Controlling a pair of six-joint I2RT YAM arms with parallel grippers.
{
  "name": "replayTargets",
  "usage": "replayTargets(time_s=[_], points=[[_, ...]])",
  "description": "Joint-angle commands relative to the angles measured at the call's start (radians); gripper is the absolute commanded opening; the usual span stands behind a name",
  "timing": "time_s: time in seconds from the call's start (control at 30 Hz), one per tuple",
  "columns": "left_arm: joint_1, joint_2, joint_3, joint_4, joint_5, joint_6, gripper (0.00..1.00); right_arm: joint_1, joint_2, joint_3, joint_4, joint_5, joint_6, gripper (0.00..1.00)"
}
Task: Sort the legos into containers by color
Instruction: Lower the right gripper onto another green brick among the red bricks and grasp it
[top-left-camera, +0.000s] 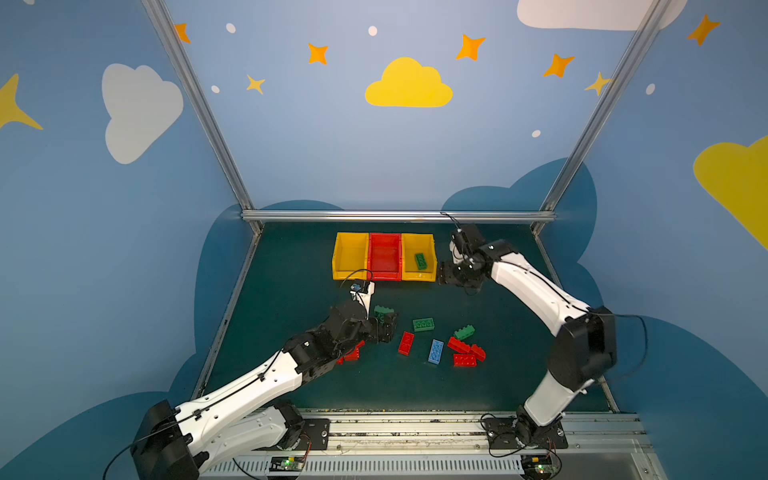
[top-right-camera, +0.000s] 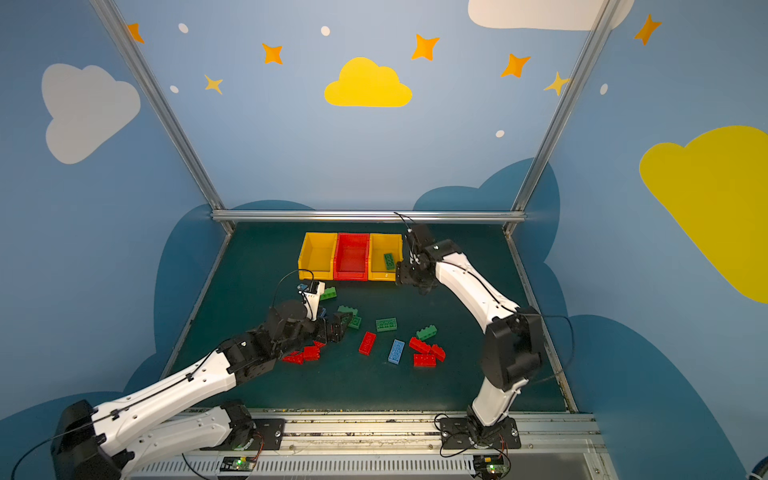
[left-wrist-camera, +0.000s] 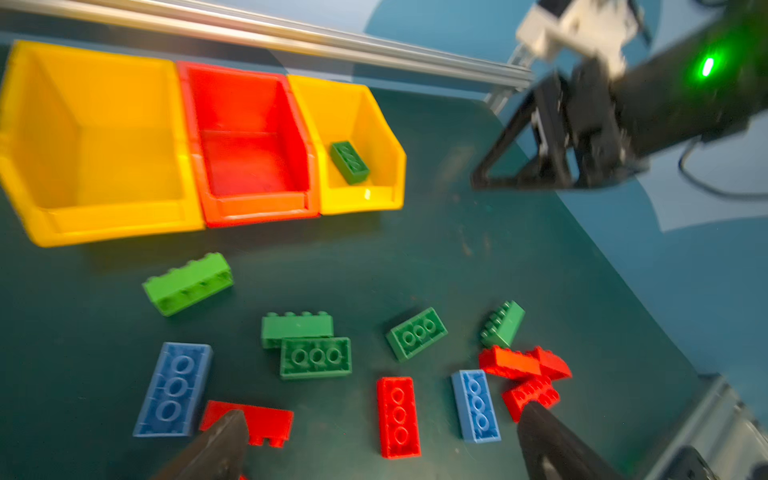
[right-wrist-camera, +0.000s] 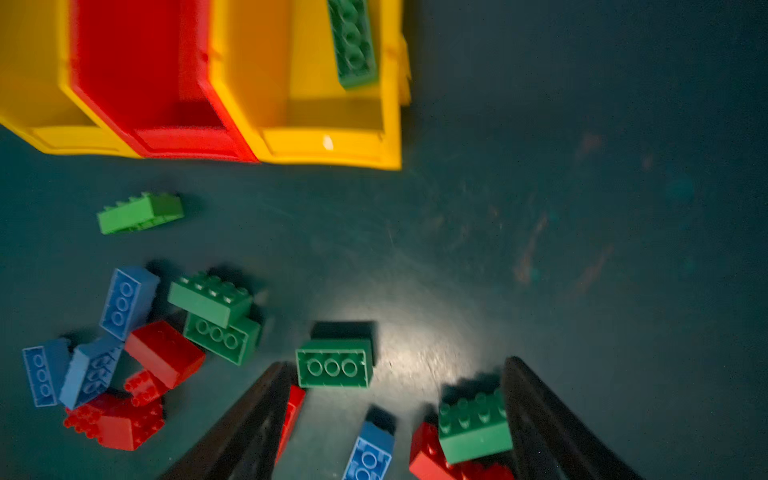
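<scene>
Left jaws: gaping wide, holding nothing.
Right jaws: standing apart, empty, beside containers (top-left-camera: 419, 275).
Hidden: left arm (top-left-camera: 249, 386) is mostly covering three blue legos (right-wrist-camera: 126, 301) in both top views.

We can read no text, label, brand mark, number or sign on anything in any view.

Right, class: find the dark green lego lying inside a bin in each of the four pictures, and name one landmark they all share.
Top view: green lego in the yellow bin right of the red bin.
Top view: same lego, same yellow bin.
Left wrist: lego fully seen, in the yellow bin nearest the other arm.
Right wrist: lego in that bin, partly cut off by the frame.
Shared landmark: the red bin, middle of three.
</scene>
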Motion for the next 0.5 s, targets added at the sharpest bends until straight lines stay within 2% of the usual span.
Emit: replayTargets(time_s=[0.0, 0.13, 0.27, 0.47], points=[[-0.037, -0.001, -0.021, 0.006, 0.009, -0.036, 1.00, 0.014, -0.112, -0.228, 0.055, 0.040, 0.138, 0.79], [-0.075, 0.010, -0.027, 0.017, 0.007, -0.050, 1.00, 0.030, -0.248, -0.410, 0.129, 0.038, 0.247, 0.79], [-0.094, 0.020, -0.020, 0.015, 0.004, -0.050, 1.00, 0.044, -0.298, -0.452, 0.143, 0.066, 0.317, 0.80], [-0.095, 0.004, -0.025, 0.004, -0.020, -0.051, 1.00, 0.047, -0.279, -0.485, 0.200, 0.079, 0.416, 0.81]])
